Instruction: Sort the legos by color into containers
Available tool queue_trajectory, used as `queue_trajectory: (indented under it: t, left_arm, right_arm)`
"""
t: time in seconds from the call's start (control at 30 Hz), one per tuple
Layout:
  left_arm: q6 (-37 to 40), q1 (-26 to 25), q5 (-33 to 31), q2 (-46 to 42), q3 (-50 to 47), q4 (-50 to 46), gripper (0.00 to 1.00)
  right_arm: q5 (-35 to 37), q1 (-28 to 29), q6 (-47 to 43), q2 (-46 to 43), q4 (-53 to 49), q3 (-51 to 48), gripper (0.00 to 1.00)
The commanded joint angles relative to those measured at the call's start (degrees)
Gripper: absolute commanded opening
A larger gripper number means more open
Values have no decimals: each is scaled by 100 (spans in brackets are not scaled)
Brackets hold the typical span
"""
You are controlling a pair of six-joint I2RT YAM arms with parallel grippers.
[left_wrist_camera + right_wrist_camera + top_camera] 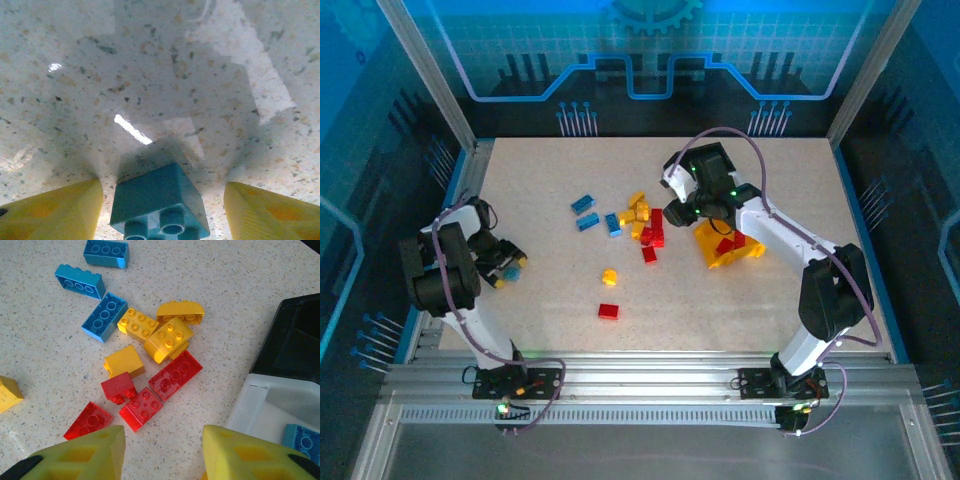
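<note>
A blue lego (157,195) lies studs-up between my left gripper's (162,187) yellow fingers (55,210), with a gap on each side; the gripper is open. From above, that left gripper (508,266) is low at the table's left side. My right gripper (162,435) is open over bare table beside red legos (175,375), with nothing between its fingers. Yellow legos (167,338) and blue legos (105,316) lie beyond. A black container (295,340) and a white container (270,410) holding a blue lego (302,440) sit to the right. The yellow container (730,252) holds red legos (728,243).
Loose legos lie mid-table: blue (588,221), yellow (638,212), red (652,237), plus a single yellow (610,277) and a single red (609,311) nearer the front. The right arm (790,240) reaches over the containers. Metal frame rails border the table.
</note>
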Motion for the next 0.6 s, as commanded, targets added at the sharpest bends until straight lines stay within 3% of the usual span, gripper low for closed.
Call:
queue_trajectory:
  t: [0.0, 0.4, 0.57]
  left_arm:
    - [-197, 17, 380, 45, -317, 101, 63]
    - [7, 2, 607, -69, -191, 181, 36]
    - [244, -215, 789, -181, -19, 169, 33]
  right_arm:
    - [-130, 20, -89, 67, 19, -23, 45]
    - [-167, 13, 28, -183, 11, -159, 44]
    - [-273, -155, 587, -548, -164, -403, 50]
